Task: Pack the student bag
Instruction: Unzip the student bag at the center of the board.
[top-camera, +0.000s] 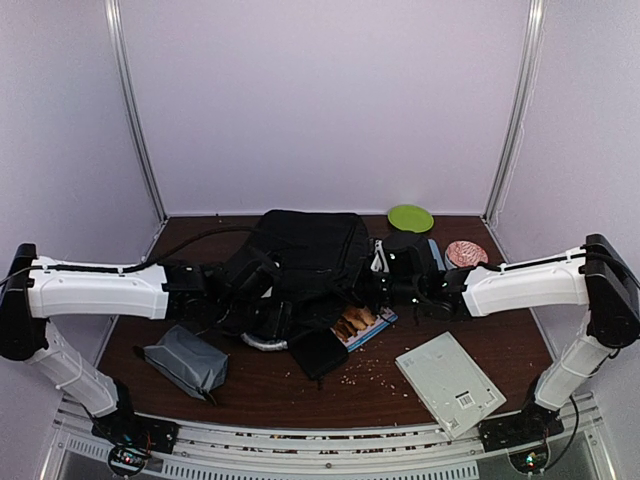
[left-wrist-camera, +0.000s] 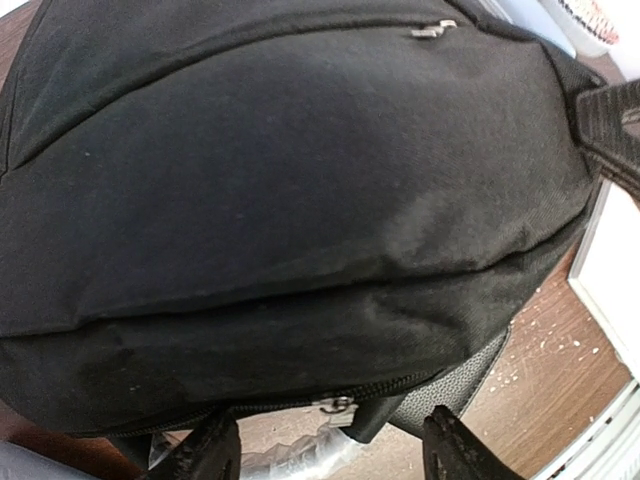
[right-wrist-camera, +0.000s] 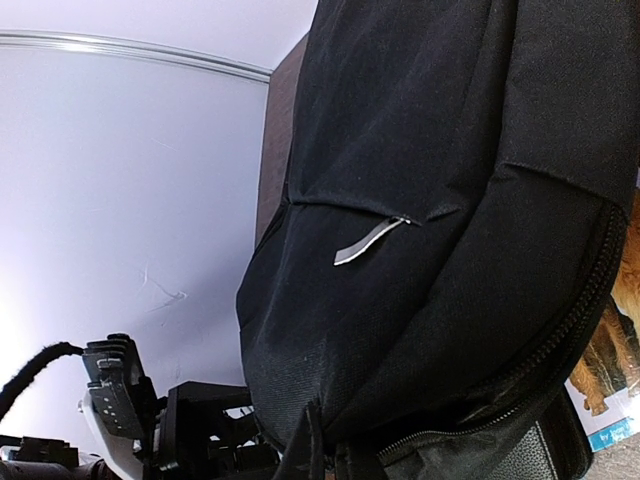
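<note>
Enclosure: back wall (top-camera: 320, 100) is a plain pale lilac-white panel; left wall (top-camera: 60, 120) and right wall (top-camera: 590, 110) match it. Silver metal posts (top-camera: 135, 110) run up both rear corners, leaning outward in the overhead view. Work surface is a dark brown wood-grain table (top-camera: 270, 385), meeting the back wall along a straight seam. A slotted metal rail (top-camera: 330, 440) spans its near edge. Lighting even and diffuse, shadows soft.

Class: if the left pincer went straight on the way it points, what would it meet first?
The student bag: its black fabric near the lower zip lies directly ahead of the left pincer, seemingly very close, though depth is unclear.
</note>
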